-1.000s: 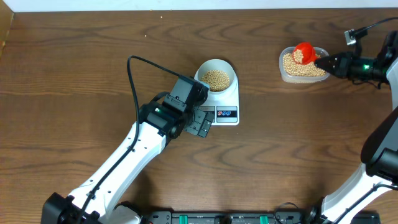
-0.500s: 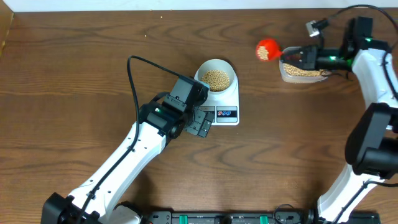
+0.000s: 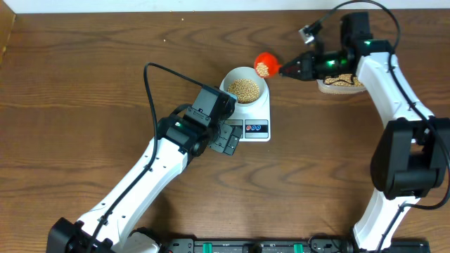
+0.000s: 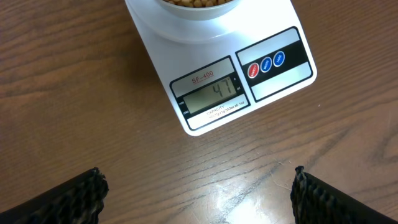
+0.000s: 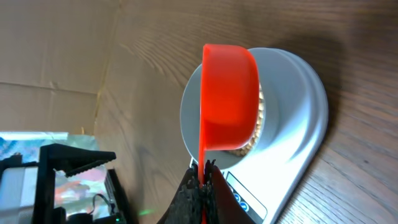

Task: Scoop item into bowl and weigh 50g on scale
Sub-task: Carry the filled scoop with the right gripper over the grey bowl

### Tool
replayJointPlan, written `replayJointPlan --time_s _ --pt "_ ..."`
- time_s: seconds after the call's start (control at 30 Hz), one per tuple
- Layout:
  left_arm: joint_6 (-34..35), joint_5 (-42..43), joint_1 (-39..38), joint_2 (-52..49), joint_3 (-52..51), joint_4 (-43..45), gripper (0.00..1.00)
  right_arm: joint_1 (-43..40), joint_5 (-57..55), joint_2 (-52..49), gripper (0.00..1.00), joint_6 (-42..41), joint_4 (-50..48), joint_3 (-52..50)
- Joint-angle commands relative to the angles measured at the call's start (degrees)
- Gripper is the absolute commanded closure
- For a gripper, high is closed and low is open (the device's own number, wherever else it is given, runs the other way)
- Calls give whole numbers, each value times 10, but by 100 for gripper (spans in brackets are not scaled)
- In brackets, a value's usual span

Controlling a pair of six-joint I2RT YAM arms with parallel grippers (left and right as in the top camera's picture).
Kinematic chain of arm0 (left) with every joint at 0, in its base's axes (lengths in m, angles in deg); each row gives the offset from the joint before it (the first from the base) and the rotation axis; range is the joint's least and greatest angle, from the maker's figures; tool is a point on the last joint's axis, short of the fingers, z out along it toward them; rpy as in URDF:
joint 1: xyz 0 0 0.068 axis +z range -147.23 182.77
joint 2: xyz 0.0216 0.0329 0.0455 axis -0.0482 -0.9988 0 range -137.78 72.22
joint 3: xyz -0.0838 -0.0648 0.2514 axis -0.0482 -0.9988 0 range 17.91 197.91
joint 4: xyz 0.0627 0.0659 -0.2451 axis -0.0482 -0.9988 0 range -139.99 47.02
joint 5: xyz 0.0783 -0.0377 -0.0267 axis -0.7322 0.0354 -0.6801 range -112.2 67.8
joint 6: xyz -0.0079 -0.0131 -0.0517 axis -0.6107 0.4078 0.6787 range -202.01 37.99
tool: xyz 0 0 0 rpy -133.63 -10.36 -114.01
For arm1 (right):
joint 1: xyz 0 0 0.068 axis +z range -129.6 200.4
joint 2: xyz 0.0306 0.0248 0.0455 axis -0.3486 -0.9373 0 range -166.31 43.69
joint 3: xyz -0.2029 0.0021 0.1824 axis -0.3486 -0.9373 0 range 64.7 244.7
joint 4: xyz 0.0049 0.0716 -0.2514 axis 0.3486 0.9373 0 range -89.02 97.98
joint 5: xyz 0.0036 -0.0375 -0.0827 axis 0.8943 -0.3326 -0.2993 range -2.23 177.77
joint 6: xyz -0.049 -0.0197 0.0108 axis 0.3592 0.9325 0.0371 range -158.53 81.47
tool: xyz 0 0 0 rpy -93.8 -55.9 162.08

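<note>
The white scale point(image 3: 254, 118) carries the white bowl point(image 3: 245, 73), which holds tan beans point(image 3: 244, 89). My right gripper point(image 3: 286, 69) is shut on the handle of a red scoop point(image 3: 265, 65). The scoop holds a few beans and hovers at the bowl's right rim. From the right wrist, the scoop point(image 5: 229, 93) hangs over the bowl point(image 5: 188, 112) and scale point(image 5: 283, 180). My left gripper point(image 3: 228, 139) stands open over bare wood just before the scale's display edge. In the left wrist view the display point(image 4: 211, 94) reads 47, and the fingers point(image 4: 68, 199) are wide apart.
A clear plastic tub point(image 3: 341, 84) of beans sits at the back right, partly hidden under my right arm. A black cable point(image 3: 148, 84) loops up from the left arm. The table's back edge runs along the top.
My right arm has carried the red scoop leftwards from the tub to the bowl's right rim. The left arm has not moved.
</note>
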Motion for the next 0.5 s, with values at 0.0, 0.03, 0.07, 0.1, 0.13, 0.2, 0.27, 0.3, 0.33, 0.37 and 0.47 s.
replayJointPlan --time_s 0.0,0.03,0.07,0.1,0.13,0.2,0.27,0.3,0.33,0.37,0.47 --pt "3 -2 2 -5 -3 -2 4 22 -35 12 99 -14 -3 23" --pt "3 -2 2 -5 -3 -2 4 26 -40 12 98 -14 -5 23" --pt "3 -2 2 -5 -3 -2 4 34 -49 12 98 -14 -7 25" --pt "3 -2 2 -5 -3 -2 4 37 -51 12 98 -14 -7 26" --pt "3 -2 2 -5 -3 -2 4 40 -55 12 98 -14 -9 27" --pt "3 -2 2 -5 -3 -2 4 46 -64 12 98 -14 -10 28" --pt "3 -2 2 -5 -3 -2 4 54 -82 12 98 -14 -10 32" --pt "3 -2 2 -5 -3 -2 4 59 -91 13 98 -14 -9 35" --pt "3 -2 2 -5 -3 -2 4 63 -94 13 98 -14 -10 37" --pt "3 -2 2 -5 -3 -2 4 70 -105 13 98 -14 -10 40" --pt "3 -2 2 -5 -3 -2 4 93 -150 13 98 -14 -7 49"
